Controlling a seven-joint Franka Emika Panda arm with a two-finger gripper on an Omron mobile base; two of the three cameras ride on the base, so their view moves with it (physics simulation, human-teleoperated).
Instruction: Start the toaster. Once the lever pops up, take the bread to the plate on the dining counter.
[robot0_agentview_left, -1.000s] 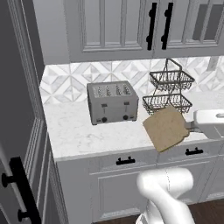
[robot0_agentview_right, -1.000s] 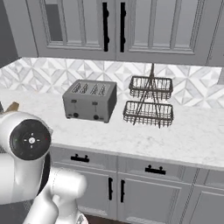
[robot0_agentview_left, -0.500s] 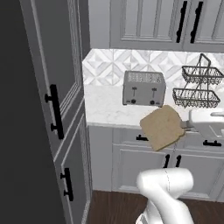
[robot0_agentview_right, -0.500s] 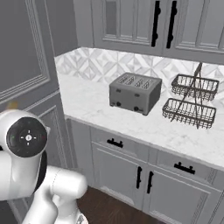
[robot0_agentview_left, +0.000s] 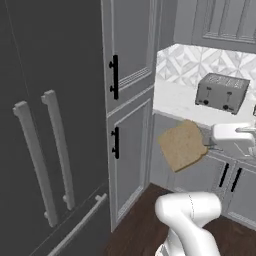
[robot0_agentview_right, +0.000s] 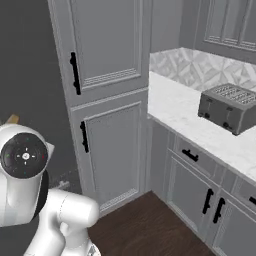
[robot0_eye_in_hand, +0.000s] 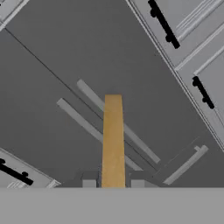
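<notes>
Between the gripper (robot0_eye_in_hand: 113, 183) fingers, the bread (robot0_agentview_left: 183, 145), edge-on.

The gripper (robot0_eye_in_hand: 113, 183) fingertips show on either side of the bread (robot0_eye_in_hand: 113, 140).

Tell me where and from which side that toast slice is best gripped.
By one crust edge, pinching across its thin faces, which is how the pincer has it now. The bread is flat and broad, so its width will not fit between the fingers. In the hand view it runs edge-on straight out from between them.
</notes>
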